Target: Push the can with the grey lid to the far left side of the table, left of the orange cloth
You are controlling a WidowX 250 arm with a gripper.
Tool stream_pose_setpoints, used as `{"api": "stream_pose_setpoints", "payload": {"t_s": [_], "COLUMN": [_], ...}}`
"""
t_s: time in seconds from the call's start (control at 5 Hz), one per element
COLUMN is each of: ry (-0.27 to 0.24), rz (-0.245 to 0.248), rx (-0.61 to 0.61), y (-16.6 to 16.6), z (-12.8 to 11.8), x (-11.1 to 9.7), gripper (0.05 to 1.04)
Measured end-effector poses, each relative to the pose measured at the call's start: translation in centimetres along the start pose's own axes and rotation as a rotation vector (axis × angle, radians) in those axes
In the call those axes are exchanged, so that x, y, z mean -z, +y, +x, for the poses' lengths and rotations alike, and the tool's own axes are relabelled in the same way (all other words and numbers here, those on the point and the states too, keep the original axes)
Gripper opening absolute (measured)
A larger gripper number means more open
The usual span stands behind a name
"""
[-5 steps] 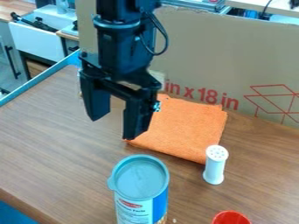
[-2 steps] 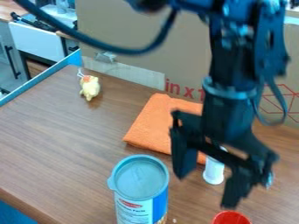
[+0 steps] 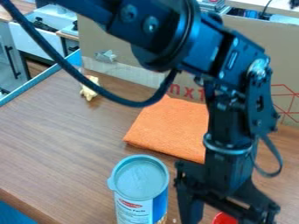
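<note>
At the bottom right of the camera view, the black gripper (image 3: 227, 214) hangs low with its fingers apart. Part of a red cup (image 3: 224, 218) is visible between and behind them, at the bottom edge; whether they touch it I cannot tell. Just left of the gripper stands an upright can (image 3: 140, 179) with a grey-blue lid and a blue and white label. An orange cloth (image 3: 169, 129) lies folded behind the can, its right side partly covered by the arm. A small yellow toy (image 3: 88, 91) is at the back left, partly behind the arm's cable.
A large cardboard panel (image 3: 248, 54) with red print stands along the back of the wooden table (image 3: 64, 144). A blue rim (image 3: 38, 82) runs along the table's left back edge. Beyond it are a white sink unit (image 3: 36, 40) and cabinets.
The gripper has swung from the upper middle to the right and down toward the red cup. The yellow toy has come into view, and the arm now covers the white shaker.
</note>
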State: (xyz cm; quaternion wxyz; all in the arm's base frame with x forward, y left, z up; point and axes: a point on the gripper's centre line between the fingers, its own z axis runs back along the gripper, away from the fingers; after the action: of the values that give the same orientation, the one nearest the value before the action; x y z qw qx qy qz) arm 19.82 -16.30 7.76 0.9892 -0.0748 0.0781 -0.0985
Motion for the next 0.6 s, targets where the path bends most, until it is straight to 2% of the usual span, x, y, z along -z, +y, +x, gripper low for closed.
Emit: {"api": "stream_pose_setpoints", "payload": {"t_s": [0.2, 0.6], "ry": [0.047, 0.070], "rz": [0.018, 0.053], "rx": [-0.024, -0.134], "y": [0.8, 6.7], "z": [-0.9, -1.2], "x": [0.5, -0.9], "gripper": [1.000, 1.000]}}
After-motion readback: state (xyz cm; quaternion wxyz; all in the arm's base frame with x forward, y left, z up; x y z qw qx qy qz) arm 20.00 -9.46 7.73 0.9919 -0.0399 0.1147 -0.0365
